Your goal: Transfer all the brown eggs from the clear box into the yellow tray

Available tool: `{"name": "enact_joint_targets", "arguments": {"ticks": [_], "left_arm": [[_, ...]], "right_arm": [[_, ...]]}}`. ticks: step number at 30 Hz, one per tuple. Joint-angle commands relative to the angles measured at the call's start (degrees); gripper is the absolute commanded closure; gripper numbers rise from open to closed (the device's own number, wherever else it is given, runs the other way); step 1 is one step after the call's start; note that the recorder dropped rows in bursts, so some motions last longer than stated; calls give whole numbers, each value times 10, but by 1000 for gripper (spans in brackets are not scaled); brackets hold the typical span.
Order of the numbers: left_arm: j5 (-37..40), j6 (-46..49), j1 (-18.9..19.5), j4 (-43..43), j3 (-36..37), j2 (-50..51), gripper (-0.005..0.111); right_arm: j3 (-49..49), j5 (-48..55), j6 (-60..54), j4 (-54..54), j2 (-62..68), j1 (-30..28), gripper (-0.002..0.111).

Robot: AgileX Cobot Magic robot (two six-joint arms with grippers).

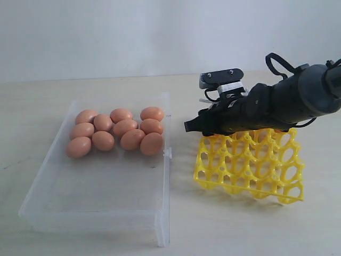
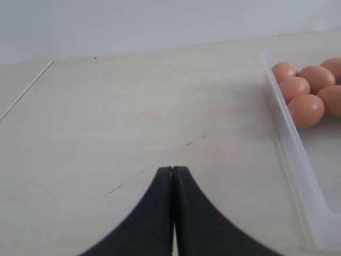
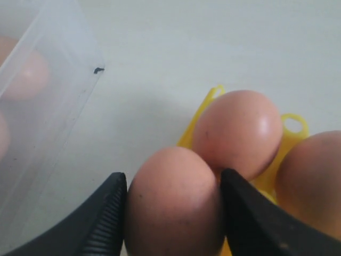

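Now, right pincer [image 3: 173,213]: my two fingers stand well apart and clamp one brown egg [image 3: 173,197] between them, one pad on each side, over a corner of the yellow tray [image 1: 250,170]. Two more eggs [image 3: 238,130] rest on the tray just beside it. Left pincer [image 2: 173,178]: fingers pressed together, holding nothing, over bare surface [image 2: 133,106] beside the clear box [image 2: 298,170]. Other brown eggs [image 1: 125,128] cluster at the box's far end in the exterior view.

You could read no text, label, brand, number or sign in any view: none stood on the clear box [image 1: 162,213], yellow tray [image 1: 256,170] or brown eggs [image 1: 125,128].
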Motion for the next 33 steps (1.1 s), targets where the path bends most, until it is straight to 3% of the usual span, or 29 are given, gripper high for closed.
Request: {"name": "enact_joint_targets", "arguments": {"ticks": [1,17,33], "left_arm": [[0,0,-3,-4,-2,-3,107],[0,0,-3,-4,-2,-3,107],[0,0,-3,-4,-2,-3,107]], "right_arm": [[1,-8,-5,-6,1,1,70],[5,2,-15,-5,-72,1,70],[75,-47,-15,-5,-80,-10,70]]}}
